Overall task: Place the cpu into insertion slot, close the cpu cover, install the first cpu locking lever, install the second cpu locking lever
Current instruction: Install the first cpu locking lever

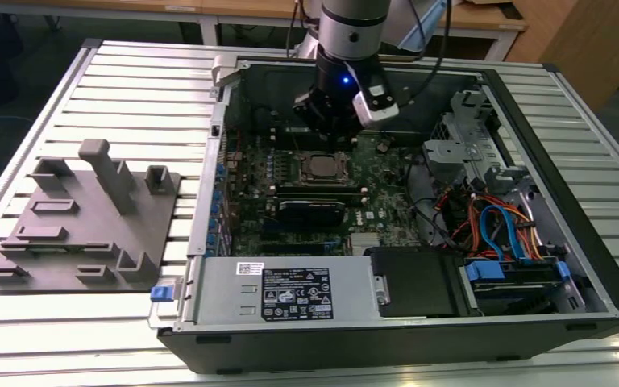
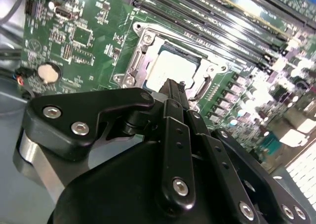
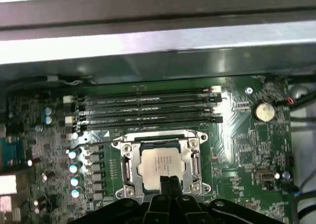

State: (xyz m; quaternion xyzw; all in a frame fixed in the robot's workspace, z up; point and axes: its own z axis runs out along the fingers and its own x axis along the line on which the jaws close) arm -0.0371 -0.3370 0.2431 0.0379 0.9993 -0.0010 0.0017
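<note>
The cpu lies flat in the insertion slot on the green board, its silvery top showing. The cpu cover lies down around it as a metal frame, with the chip visible through its window. A thin wire lever runs out from one corner of the socket. My gripper hovers just above the socket's edge, its black fingers pressed together and holding nothing. In the second wrist view the fingertips overlap the rim of the cpu. In the exterior view the gripper hangs over the back of the board.
Long black memory slots run beside the socket, and a coin battery sits off to one side. The case wall rises close behind. A power supply, a drive cage with cables and a grey fixture plate stand around.
</note>
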